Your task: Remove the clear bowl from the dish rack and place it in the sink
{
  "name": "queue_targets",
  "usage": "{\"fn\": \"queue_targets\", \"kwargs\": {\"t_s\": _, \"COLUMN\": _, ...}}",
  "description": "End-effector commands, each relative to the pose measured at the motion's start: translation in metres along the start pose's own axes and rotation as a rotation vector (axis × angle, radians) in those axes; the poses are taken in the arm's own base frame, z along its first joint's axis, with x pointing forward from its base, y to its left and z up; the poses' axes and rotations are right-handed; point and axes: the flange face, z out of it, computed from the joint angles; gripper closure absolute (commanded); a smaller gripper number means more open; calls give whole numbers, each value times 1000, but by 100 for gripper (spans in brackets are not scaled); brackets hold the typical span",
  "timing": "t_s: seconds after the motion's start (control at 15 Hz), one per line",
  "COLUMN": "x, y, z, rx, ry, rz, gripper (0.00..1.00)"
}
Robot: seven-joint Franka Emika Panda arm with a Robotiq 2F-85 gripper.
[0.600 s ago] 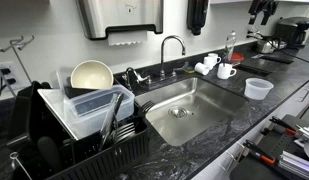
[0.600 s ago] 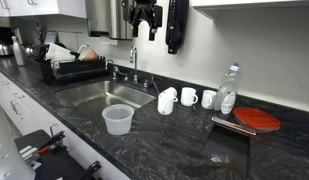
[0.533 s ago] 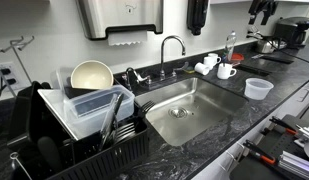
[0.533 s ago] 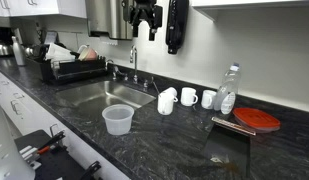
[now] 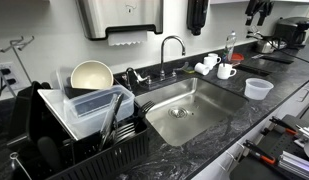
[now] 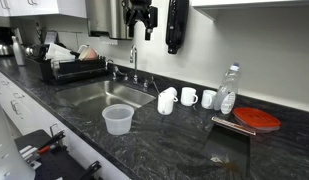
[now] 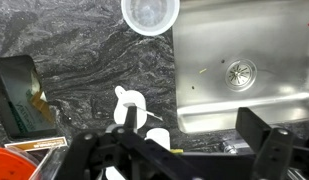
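The clear bowl [image 5: 94, 104] lies tilted in the black dish rack [image 5: 84, 150] in front of a cream round bowl [image 5: 91, 75]. The rack also shows in an exterior view [image 6: 76, 72] at the far end of the counter. The steel sink [image 5: 199, 118] with its drain lies beside the rack under a chrome faucet [image 5: 172, 45]. The sink also shows in an exterior view [image 6: 102, 96] and in the wrist view [image 7: 244, 40]. My gripper [image 6: 140, 14] hangs high above the counter near the wall, far from the rack. In the wrist view the gripper [image 7: 193, 121] is open and empty.
A small clear cup [image 5: 258, 88] stands on the dark counter beside the sink and shows in the wrist view [image 7: 150, 12]. White mugs [image 6: 180, 98], a plastic bottle [image 6: 227, 90] and a red plate [image 6: 257, 120] stand further along. A paper towel dispenser [image 5: 119, 18] hangs on the wall.
My gripper has shifted slightly sideways, high up, toward the faucet side. Nothing else has moved.
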Motion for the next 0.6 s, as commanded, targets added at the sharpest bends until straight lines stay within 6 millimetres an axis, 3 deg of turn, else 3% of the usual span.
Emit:
{"fn": "queue_targets", "kwargs": {"t_s": 0.0, "x": -7, "y": -34, "z": 1, "rx": 9, "ry": 11, "rz": -93, "gripper": 0}}
{"fn": "queue_targets", "kwargs": {"t_s": 0.47, "x": -27, "y": -123, "z": 13, "rx": -6, "ry": 3, "rz": -323, "gripper": 0}}
{"fn": "queue_targets", "kwargs": {"t_s": 0.53, "x": -39, "y": -140, "z": 13, "rx": -7, "ry": 0, "rz": -370, "gripper": 0}}
